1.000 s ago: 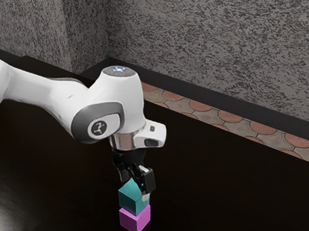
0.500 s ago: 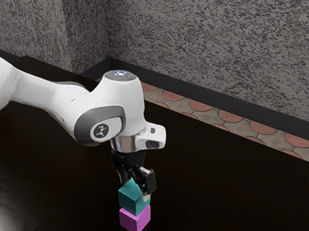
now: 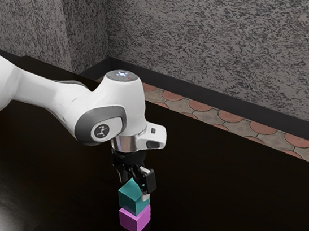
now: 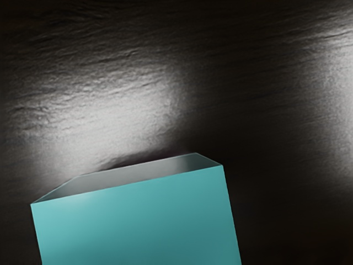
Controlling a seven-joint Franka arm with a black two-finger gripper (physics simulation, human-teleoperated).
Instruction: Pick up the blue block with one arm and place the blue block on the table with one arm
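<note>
Toward the exterior view's lower middle, our gripper (image 3: 134,188) reached down to the teal-blue block (image 3: 133,199), though we could not tell whether it was clamped on it or loose around it. That block sat above the magenta block (image 3: 134,220), with no gap we could make out, and off the dark, glossy table (image 3: 234,200). In the wrist view, we saw its broad teal face beneath our hand, with a greyish face along one edge and pale sheens on the tabletop beyond. Our white arm (image 3: 113,101) came in from the exterior view's left. Behind the table, we had red-and-grey floor tiles (image 3: 199,106) and a mottled grey wall (image 3: 226,45).
</note>
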